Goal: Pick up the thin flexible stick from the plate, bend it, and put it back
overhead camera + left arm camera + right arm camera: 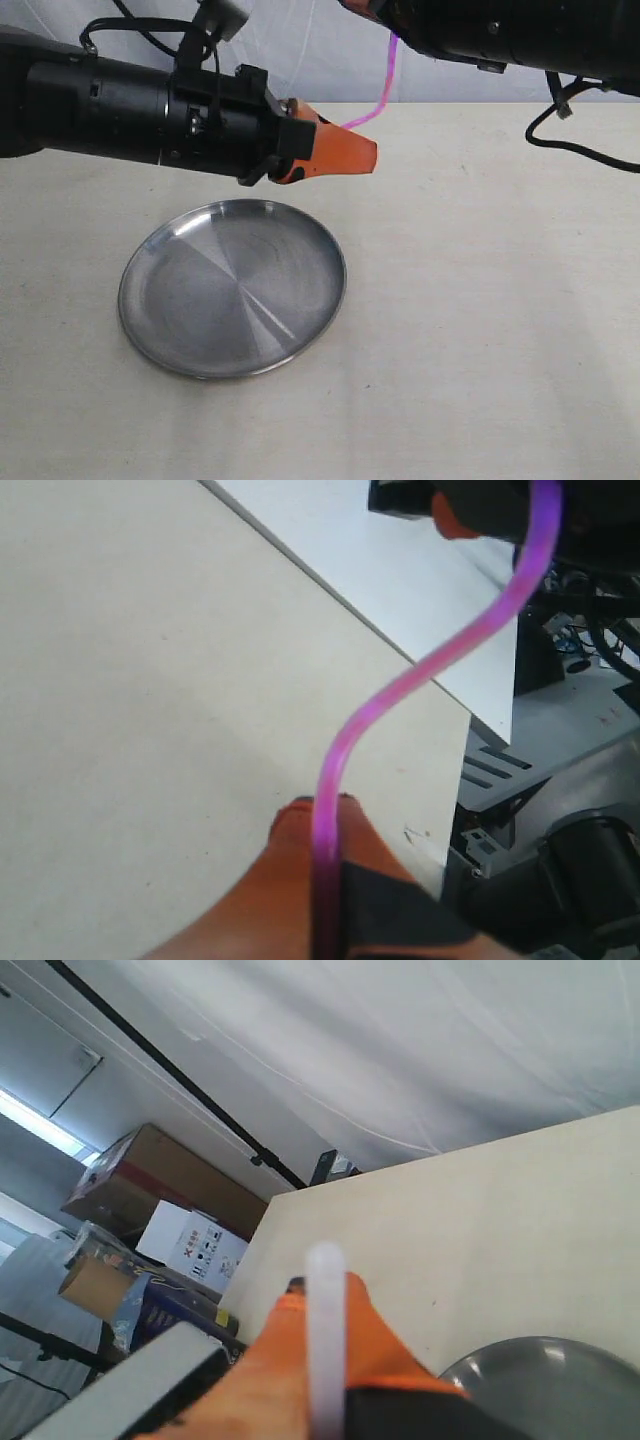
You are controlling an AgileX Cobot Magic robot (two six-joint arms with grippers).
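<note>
- Spanning the whole exterior view, a pale beige table [500, 300] carries the scene, with white cloth hanging behind its far edge.
- The left arm [110, 100], black and thick, reaches in level from the left side above the table. The right arm [520, 30] crosses the upper right corner, with a black cable looping below it.
- The plate [232, 288], round and of shiny brushed steel, lies flat on the table below the left arm's front end. Nothing lies in it. Its rim [560, 1390] also shows at the edge of the right wrist view.
- The left gripper [345, 152] hangs above the plate's far edge. Its orange fingers [300, 880] are pressed together, pinching one end of the thin flexible stick [420, 670].
- The right gripper [365, 8] sits higher, at the top edge of the exterior view, well clear of the table. Its orange fingers [380, 1350] are closed on the stick's other end, where the whitish tip [325, 1340] lies between them.
- The stick [385, 90], thin and magenta, is off the plate and in the air. It runs from the left gripper's fingertips up to the right gripper in a soft S-shaped bend, over the table just behind the plate, touching neither.
</note>
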